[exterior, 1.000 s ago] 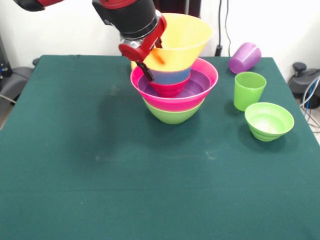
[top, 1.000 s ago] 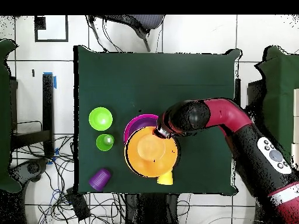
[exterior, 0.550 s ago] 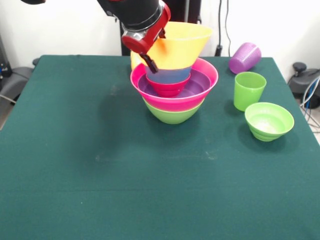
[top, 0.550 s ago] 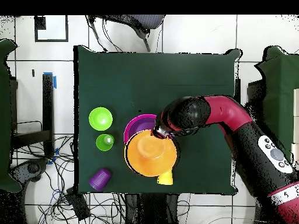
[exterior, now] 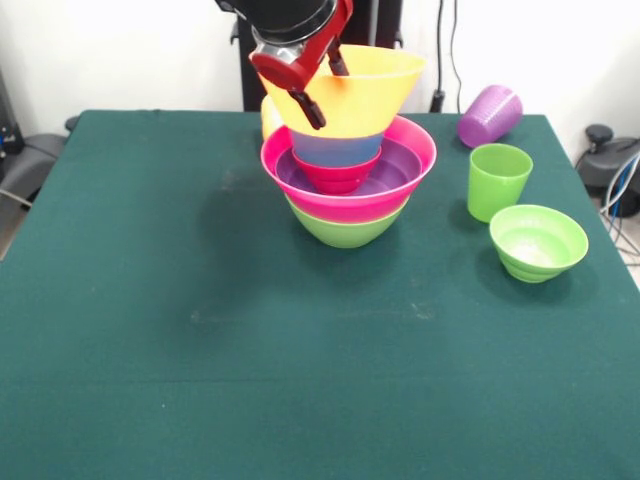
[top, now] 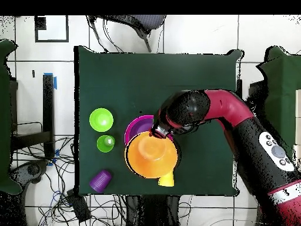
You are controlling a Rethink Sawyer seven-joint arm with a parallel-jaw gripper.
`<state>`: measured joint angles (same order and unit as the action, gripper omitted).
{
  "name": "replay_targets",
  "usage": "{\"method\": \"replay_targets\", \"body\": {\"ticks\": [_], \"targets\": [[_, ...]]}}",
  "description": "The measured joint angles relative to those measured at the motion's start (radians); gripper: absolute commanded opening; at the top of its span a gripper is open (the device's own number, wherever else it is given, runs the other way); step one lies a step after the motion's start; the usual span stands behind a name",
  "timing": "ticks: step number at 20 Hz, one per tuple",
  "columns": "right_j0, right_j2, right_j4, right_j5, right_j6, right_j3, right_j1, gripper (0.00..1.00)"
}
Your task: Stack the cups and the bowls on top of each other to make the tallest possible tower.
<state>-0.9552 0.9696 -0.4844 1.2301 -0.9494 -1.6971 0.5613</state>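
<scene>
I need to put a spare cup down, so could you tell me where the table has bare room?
The whole near half of the green table is bare, and the strip left of the tower. It is crowded between the tower and the green cup, light green bowl and tipped purple cup.

A robotics lab: a green-covered counter (top: 194, 82) stands on a pale tiled floor (top: 194, 35); loose cables (top: 64, 197) trail beside the counter; a red robot arm (top: 235, 118) reaches over it.
</scene>
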Motion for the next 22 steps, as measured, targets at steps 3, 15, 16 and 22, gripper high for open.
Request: {"method": "replay_targets", "body": {"ticks": [3, 15, 16, 22], "targets": [[0.007, 0.000, 0.001, 0.018, 0.000, 0.008, 0.008, 1.00], [0.024, 0.000, 0.001, 0.045, 0.000, 0.037, 0.015, 1.00], [0.026, 0.000, 0.000, 0.053, 0.000, 0.041, 0.015, 1.00], [0.051, 0.000, 0.001, 0.172, 0.000, 0.091, 0.015, 1.00]]}}
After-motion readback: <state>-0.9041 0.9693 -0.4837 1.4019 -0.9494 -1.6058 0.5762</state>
